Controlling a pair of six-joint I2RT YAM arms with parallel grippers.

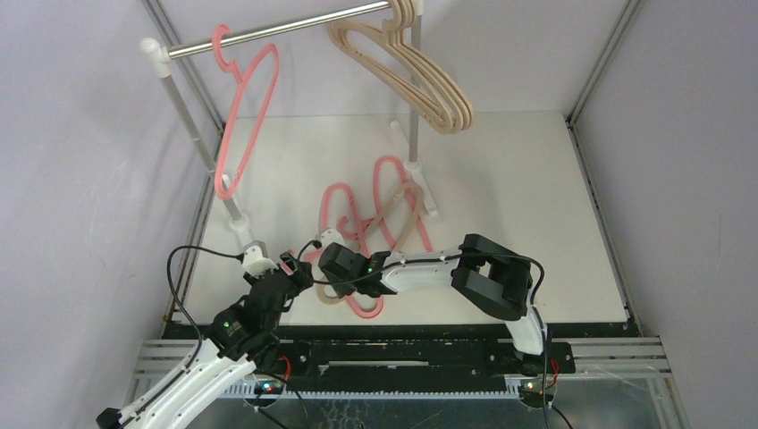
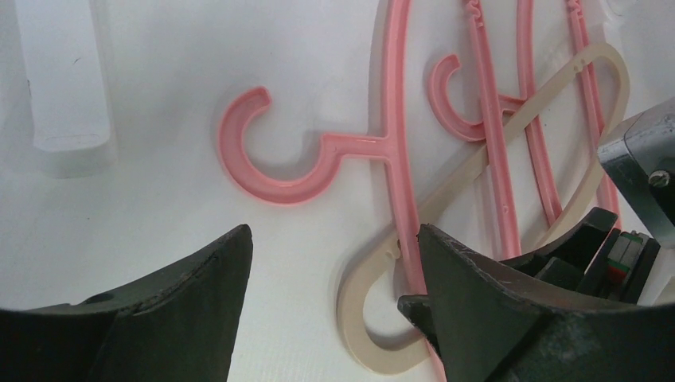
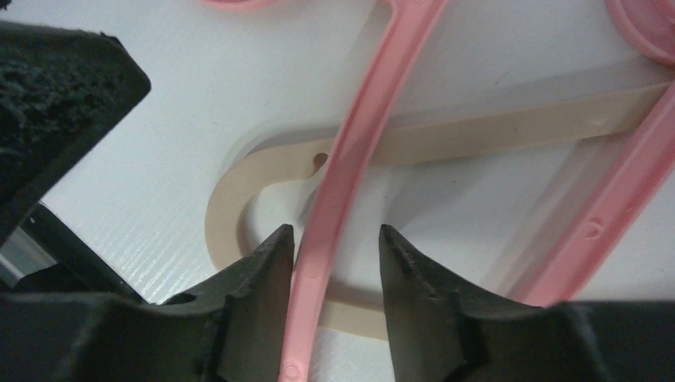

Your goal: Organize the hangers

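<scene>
1. surface (image 1: 536, 197): white. it carries the rail's posts and a loose pile of hangers close to the arms.
2. rail (image 1: 286, 29): silver, at the far side. one hung pink hanger (image 1: 246, 116) sits near its left end, and a bunch of hung beige hangers (image 1: 420, 80) at its right end. looks like sorting by colour, with the pile not yet done.
3. pile (image 1: 380, 201): several pink hangers plus one beige, crossed over each other and lying flat.
4. pink hanger (image 3: 362, 119): the likely target. its bar lies across the beige hanger (image 3: 477, 127), touching it.
5. right pincer (image 3: 334, 235): straddles the pink bar with a jaw on each side. a thin gap shows on one side, so it is not clamped yet, and nothing is lifted.
6. left pincer (image 2: 334, 235): released, wide and empty, hovering near the pink hook (image 2: 271, 155).
7. to do it well:
   - clamp the pink bar only, keeping the tips off the beige loop underneath.
   - lift slowly and straight up, so the beige one isn't dragged along.
   - thin slick plastic may swing in the grip, so grip firmly.
   - the left pincer could pin the beige hanger down if it rides up.
</scene>
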